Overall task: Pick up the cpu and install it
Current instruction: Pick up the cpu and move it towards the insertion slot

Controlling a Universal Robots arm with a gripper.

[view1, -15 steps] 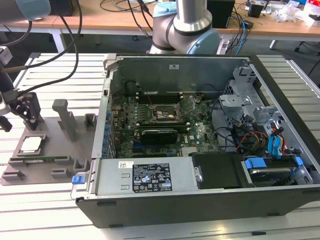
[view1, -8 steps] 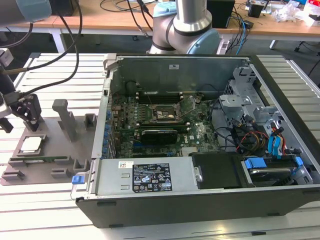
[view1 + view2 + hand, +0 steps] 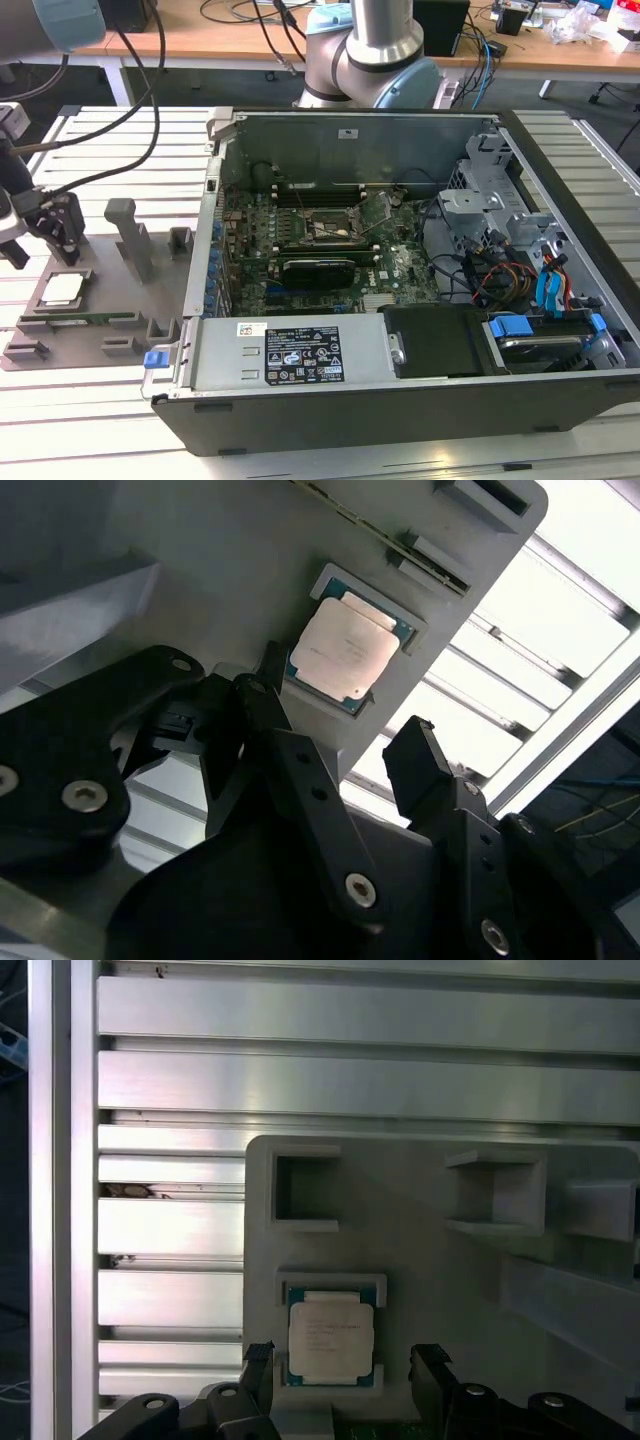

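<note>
Hovering part open and empty, the black two-finger gripper [image 3: 345,1370] is straddling the small square silver-topped cpu [image 3: 331,1335], which is lying in a recess of the grey plastic tray [image 3: 440,1290]. The exterior view is showing the open black computer case [image 3: 400,400] beside the tray on a slatted aluminium table [image 3: 90,420], wooden desks [image 3: 220,25] behind.

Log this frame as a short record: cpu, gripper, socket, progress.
cpu: lying flat in a recess of the grey tray, at the exterior view's left
gripper: open, over the cpu, one finger to each side, not gripping it
socket: on the board inside the open case, looks empty
progress: cpu not yet picked up
</note>
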